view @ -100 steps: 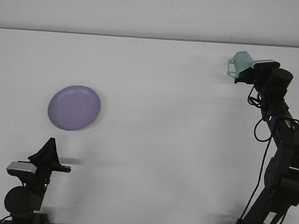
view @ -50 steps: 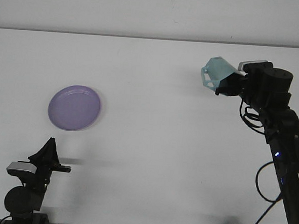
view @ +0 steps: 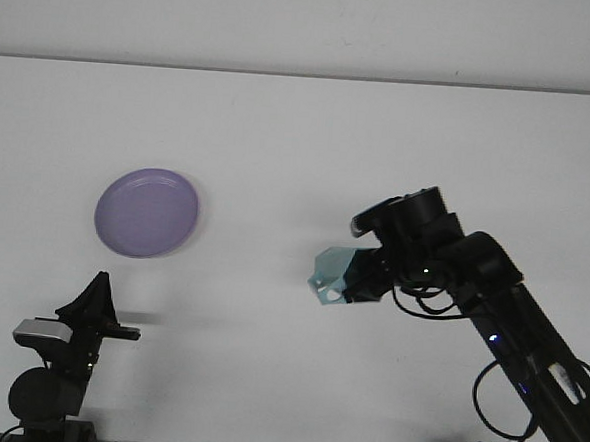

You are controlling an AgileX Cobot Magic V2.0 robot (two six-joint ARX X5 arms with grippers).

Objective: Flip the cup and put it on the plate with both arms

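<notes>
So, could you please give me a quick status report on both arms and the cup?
Right gripper shut on teal cup, mid-table. Left gripper parked, empty. Purple plate bare, path unobstructed.

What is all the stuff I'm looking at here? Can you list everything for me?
plate: one, lilac, empty, left part of the table.
cup: one, pale teal, with a handle, held tipped above the table's middle, right of the plate.
table: one, white, fills the view.
right gripper: one, black, shut on the cup.
left gripper: one, black, bottom left, below the plate, holding nothing.
</notes>
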